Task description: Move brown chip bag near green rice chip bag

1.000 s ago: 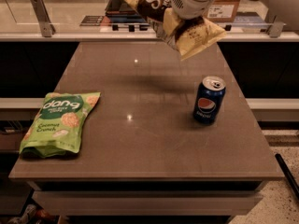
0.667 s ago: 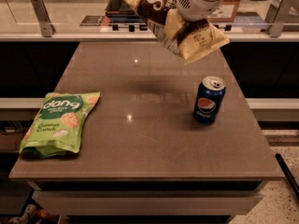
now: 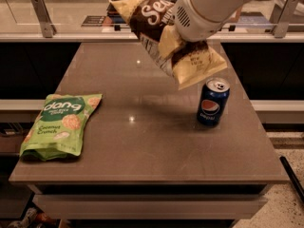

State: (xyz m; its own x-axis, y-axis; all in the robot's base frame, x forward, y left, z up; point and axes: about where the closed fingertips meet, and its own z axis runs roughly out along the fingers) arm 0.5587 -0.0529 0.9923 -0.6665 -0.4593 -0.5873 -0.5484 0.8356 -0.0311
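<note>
One gripper to watch, and it's up high over the far half of the table, clamped on the middle of the crinkled brown chip bag with pale cream edges. You can see the bag pinched and folded right where it is held, hanging well clear of the surface. Your thick white arm comes in from the upper right and slants down and to the left, its rounded wrist pressed up against the bag.

Look at how the brown chip bag lies: its long axis runs on a diagonal, from upper left down to lower right. The dark end with the white script lettering points up and to the left, toward the back rail. The cream end droops down and to the right. That low corner hangs just above the blue cola can, which stands upright on the right side of the table, and there's a gap between them.

Now swing your eyes across. The flat bright green rice chip bag with white lettering lies face up at the front left corner of the smooth brown-grey table, well apart from the held bag and from the can. Behind the table runs a pale ledge with a metal post at its left end.
</note>
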